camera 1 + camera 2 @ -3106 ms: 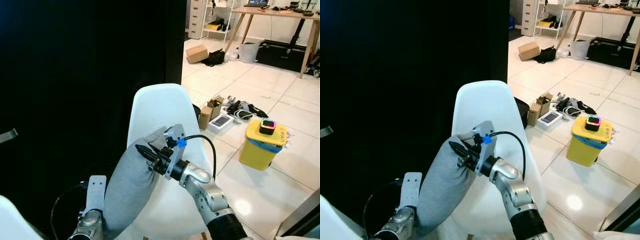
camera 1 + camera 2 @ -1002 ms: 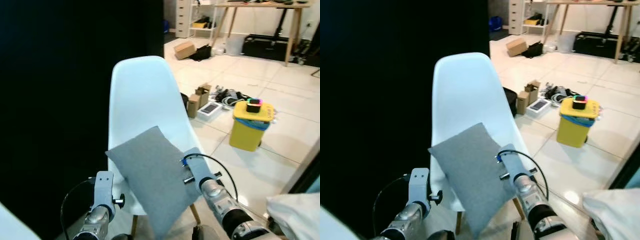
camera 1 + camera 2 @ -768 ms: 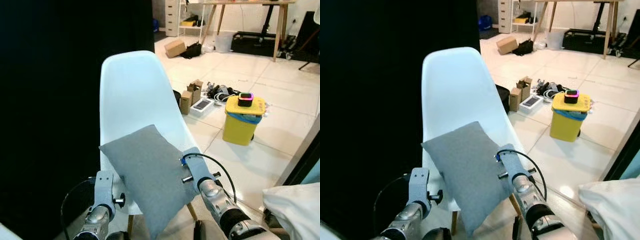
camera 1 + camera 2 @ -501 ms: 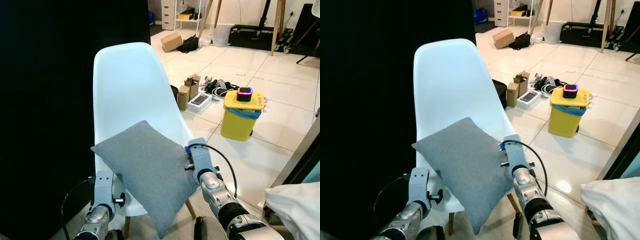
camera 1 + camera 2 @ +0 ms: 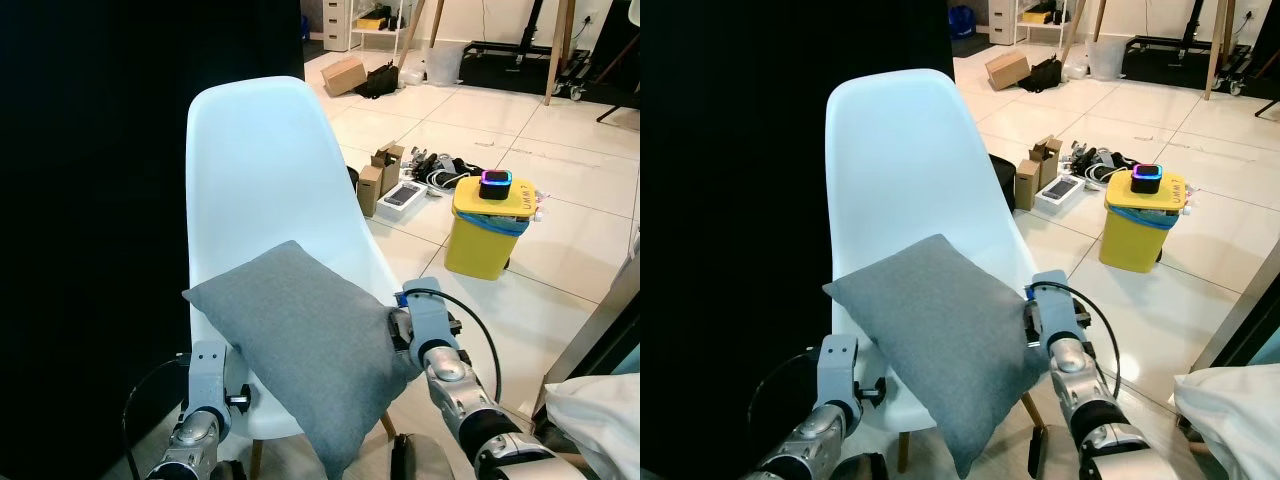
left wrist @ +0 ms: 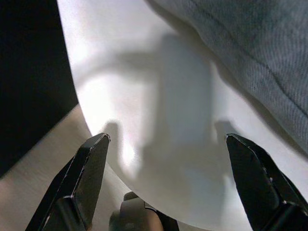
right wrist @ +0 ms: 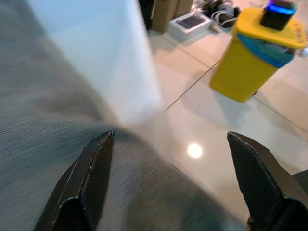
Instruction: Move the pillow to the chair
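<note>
The grey pillow (image 5: 300, 350) lies on the white chair (image 5: 255, 180) seat (one corner overhanging the near edge). The right gripper (image 7: 168, 185) sits at its right edge, fingers spread wide, apparently gripping nothing. The left gripper (image 6: 166, 185), equally wide open and empty, is near the seat's left front.

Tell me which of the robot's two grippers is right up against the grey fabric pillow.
The right gripper, at the grey fabric pillow's right edge. The left gripper sits lower, by the white plastic chair's seat front.

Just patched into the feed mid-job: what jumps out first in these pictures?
The grey pillow lies tilted on the seat of the white chair, one corner hanging over the front edge. The right gripper is open at the pillow's right edge, and the left gripper is open by the seat's left rim. On the tiled floor to the right stands a yellow bin.
</note>
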Controlling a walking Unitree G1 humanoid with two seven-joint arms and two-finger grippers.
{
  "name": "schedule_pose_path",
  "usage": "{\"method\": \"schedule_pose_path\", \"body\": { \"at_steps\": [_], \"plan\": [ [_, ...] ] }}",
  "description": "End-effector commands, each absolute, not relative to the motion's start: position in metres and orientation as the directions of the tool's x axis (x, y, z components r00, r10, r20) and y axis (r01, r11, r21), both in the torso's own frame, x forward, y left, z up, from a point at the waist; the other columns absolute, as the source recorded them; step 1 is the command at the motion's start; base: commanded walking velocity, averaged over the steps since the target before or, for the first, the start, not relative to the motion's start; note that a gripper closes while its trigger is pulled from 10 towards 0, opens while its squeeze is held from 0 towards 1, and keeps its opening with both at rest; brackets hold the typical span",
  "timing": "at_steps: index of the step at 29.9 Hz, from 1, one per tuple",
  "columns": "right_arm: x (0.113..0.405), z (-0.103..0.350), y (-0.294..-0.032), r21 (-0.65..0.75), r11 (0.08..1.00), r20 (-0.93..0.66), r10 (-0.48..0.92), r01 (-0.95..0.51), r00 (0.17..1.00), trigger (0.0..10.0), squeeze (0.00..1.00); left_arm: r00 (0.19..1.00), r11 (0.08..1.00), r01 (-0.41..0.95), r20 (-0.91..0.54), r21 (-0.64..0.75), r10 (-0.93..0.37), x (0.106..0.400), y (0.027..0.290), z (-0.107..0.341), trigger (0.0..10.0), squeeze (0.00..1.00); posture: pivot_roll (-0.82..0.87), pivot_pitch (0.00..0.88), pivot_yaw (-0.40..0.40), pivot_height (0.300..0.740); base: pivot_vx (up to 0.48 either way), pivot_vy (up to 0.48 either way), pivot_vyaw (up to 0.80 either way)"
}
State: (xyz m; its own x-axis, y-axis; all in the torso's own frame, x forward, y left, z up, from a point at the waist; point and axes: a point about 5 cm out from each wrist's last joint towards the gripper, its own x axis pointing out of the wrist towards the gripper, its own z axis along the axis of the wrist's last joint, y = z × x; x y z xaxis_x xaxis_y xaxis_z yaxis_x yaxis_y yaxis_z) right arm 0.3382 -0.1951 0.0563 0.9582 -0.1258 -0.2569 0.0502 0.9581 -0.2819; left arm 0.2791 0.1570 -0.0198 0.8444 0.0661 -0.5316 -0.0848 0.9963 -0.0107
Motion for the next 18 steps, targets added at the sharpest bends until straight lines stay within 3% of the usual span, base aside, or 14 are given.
{"method": "schedule_pose_path", "body": {
  "at_steps": [1,5,8,9,10,11,12,18],
  "plan": [
    [0.333,0.053,-0.208,-0.238,0.966,-0.255,-0.159,0.097,0.954,10.0,1.0,0.855,0.995,-0.095,-0.512,0.005,0.084,0.281,0.16,-0.017,10.0,0.0,0.01,0.0,0.069,0.555,0.0,0.0,0.0],
    [0.334,0.056,-0.214,-0.197,0.972,-0.245,-0.173,0.126,0.954,10.0,1.0,0.861,0.994,-0.111,-0.496,0.022,0.107,0.283,0.164,-0.015,10.0,0.0,0.01,0.0,0.07,0.555,0.0,0.0,0.0],
    [0.336,0.06,-0.213,-0.021,0.993,-0.236,-0.119,0.118,0.964,10.0,1.0,0.875,0.978,-0.187,-0.437,0.093,0.209,0.288,0.179,-0.006,10.0,0.0,0.01,0.0,0.071,0.555,0.0,0.0,0.0],
    [0.336,0.06,-0.213,-0.021,0.993,-0.236,-0.119,0.118,0.964,10.0,1.0,0.875,0.978,-0.187,-0.437,0.093,0.209,0.288,0.179,-0.006,10.0,0.0,0.01,0.0,0.071,0.555,0.0,0.0,0.0],
    [0.338,0.063,-0.206,0.113,0.991,-0.215,-0.047,0.073,0.975,10.0,0.55,0.876,0.961,-0.241,-0.396,0.133,0.274,0.291,0.189,0.0,10.0,0.0,0.01,0.0,0.07,0.555,0.0,0.0,0.0],
    [0.338,0.063,-0.206,0.113,0.991,-0.215,-0.047,0.073,0.975,10.0,0.55,0.876,0.961,-0.241,-0.396,0.133,0.274,0.291,0.189,0.0,10.0,0.0,0.01,0.0,0.07,0.555,0.0,0.0,0.0],
    [0.339,0.065,-0.201,0.204,0.979,-0.189,0.011,0.029,0.982,10.0,0.0,0.874,0.942,-0.291,-0.353,0.169,0.333,0.294,0.198,0.007,10.0,0.0,0.01,0.0,0.068,0.56,0.0,0.0,0.0],
    [0.34,0.068,-0.193,0.269,0.963,-0.143,0.071,-0.03,0.987,10.0,0.0,0.838,0.868,-0.422,-0.253,0.261,0.484,0.3,0.219,0.023,10.0,0.0,0.02,0.0,0.069,0.578,0.0,0.0,0.0]
  ]
}}
